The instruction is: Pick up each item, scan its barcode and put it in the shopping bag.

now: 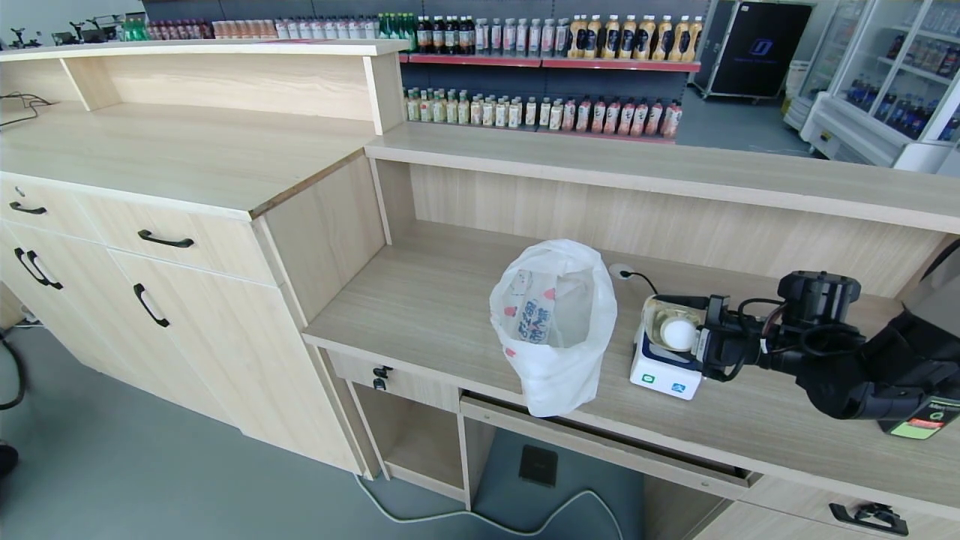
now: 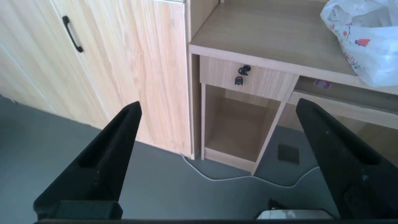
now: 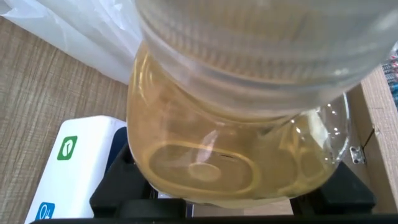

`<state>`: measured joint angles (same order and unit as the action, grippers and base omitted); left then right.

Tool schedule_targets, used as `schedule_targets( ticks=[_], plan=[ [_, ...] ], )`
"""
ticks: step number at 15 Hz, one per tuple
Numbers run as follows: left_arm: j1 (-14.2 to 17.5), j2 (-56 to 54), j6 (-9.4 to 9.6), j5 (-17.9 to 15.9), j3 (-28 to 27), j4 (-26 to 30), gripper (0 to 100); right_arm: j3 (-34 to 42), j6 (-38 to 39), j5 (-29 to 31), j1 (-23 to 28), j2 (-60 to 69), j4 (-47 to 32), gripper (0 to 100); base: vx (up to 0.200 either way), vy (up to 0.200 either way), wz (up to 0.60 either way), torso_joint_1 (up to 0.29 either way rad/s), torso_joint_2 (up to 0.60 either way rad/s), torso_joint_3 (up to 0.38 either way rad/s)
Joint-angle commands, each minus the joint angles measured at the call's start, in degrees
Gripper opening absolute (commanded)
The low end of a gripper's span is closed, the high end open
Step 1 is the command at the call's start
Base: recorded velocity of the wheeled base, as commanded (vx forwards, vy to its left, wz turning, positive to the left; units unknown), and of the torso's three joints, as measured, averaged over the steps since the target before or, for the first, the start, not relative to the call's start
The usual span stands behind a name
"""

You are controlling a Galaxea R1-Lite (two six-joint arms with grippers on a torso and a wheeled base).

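right gripper (image 1: 697, 335) clamped on clear bottle (image 1: 670, 330) of yellowish drink above white barcode scanner (image 1: 664, 375), white shopping bag (image 1: 555, 330) just beside, left gripper (image 2: 217, 106) spread wide

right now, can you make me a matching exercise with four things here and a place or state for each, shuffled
Things:
1. shopping bag
2. bottle
3. scanner
4. left gripper

Place or state:
a. open, above the floor
b. white box on the counter
c. held in the right gripper
d. standing open with an item inside

Pairs: 1-d, 2-c, 3-b, 4-a
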<state>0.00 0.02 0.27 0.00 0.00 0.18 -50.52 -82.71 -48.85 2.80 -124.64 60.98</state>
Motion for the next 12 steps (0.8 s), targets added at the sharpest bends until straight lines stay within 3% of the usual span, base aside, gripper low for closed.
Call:
schedule_targets(
  ticks=[1,4,8,10,12],
  plan=[
    [0.0,-0.02,0.0,0.0,0.0,-0.01,100,-0.02,0.01,-0.02,-0.08,-0.17,0.02,0,0.0,0.0,0.0,0.0,0.0,0.0],
    [0.0,-0.02,0.0,0.0,0.0,-0.01,100,-0.2,0.36,0.07,-0.17,0.1,0.02,0,0.0,0.0,0.0,0.0,0.0,0.0],
    [0.0,-0.02,0.0,0.0,0.0,-0.01,100,-4.77,22.6,2.44,1.24,8.01,-1.04,0,0.0,0.0,0.0,0.0,0.0,0.0],
    [0.0,-0.02,0.0,0.0,0.0,-0.01,100,-1.43,36.31,12.99,3.17,17.15,-4.2,0,0.0,0.0,0.0,0.0,0.0,0.0],
    [0.0,-0.02,0.0,0.0,0.0,-0.01,100,2.97,44.04,17.29,6.69,22.6,-4.11,0,0.0,0.0,0.0,0.0,0.0,0.0]
  ],
)
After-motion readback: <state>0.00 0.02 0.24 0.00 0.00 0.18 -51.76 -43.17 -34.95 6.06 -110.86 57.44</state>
